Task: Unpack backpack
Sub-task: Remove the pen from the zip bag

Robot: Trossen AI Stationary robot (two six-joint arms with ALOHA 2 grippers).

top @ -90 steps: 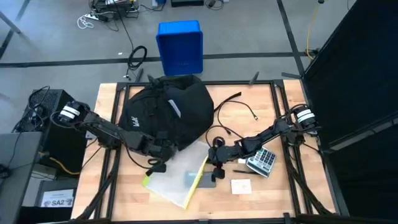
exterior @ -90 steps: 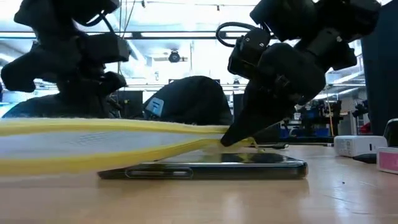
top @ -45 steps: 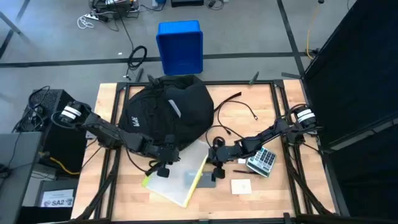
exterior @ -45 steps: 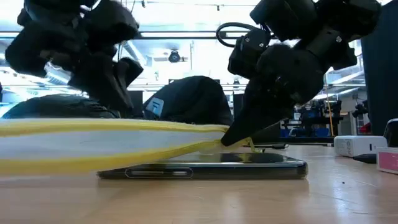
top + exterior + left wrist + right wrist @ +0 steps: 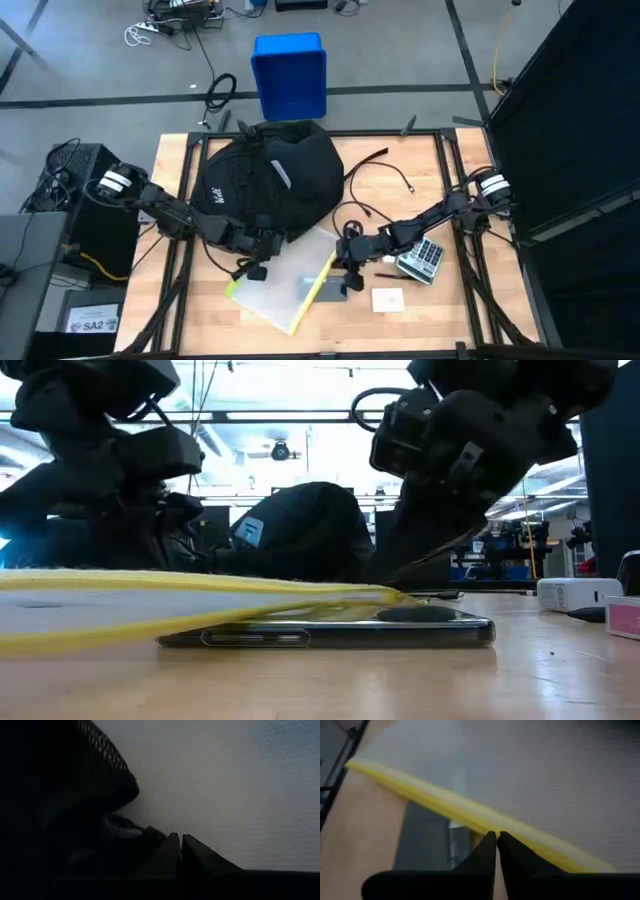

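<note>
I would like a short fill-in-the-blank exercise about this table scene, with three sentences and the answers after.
1. The pouch in front of the backpack has an edge of ____ colour.
2. On the floor beyond the table stands a ____ plastic box.
3. The right gripper has its fingers ____ on the pouch's edge, while the left gripper is at the other side of the pouch.

Answers: yellow; blue; shut
</note>
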